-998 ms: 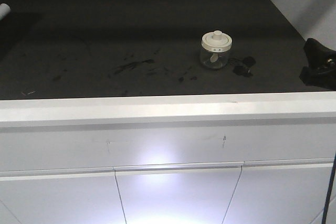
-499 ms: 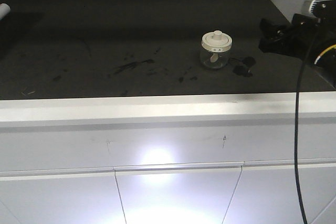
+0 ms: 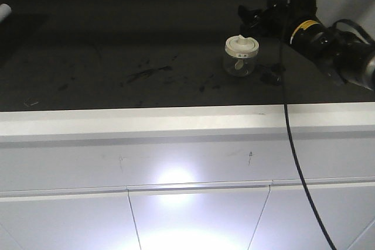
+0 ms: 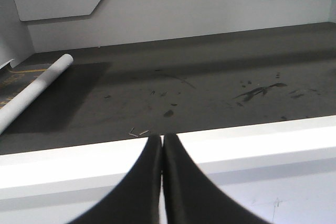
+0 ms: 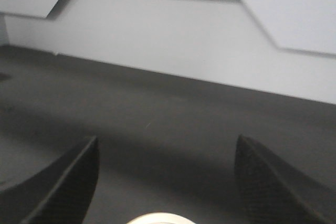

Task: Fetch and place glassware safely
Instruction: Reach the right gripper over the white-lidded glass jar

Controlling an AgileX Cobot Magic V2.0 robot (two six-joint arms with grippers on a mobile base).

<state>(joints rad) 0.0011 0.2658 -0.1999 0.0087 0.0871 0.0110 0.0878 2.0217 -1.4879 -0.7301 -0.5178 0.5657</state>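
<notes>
Exterior front-facing view: the small clear glass jar with the cream-white knobbed lid [image 3: 241,57] stands upright on the dark countertop [image 3: 117,39], right of centre. My right claw [image 3: 249,19] hangs above and just to the right of it. Half a second ago it was at the right edge; the jar has not moved.

Left wrist-mounted view: my left claw [image 4: 161,177] is closed on nothing.

Right wrist-mounted view: my right claw [image 5: 167,182] is spread wide, with the lid rim [image 5: 160,219] at bottom centre. Hazard: a finger clipping the lid on descent could topple the glass.
</notes>
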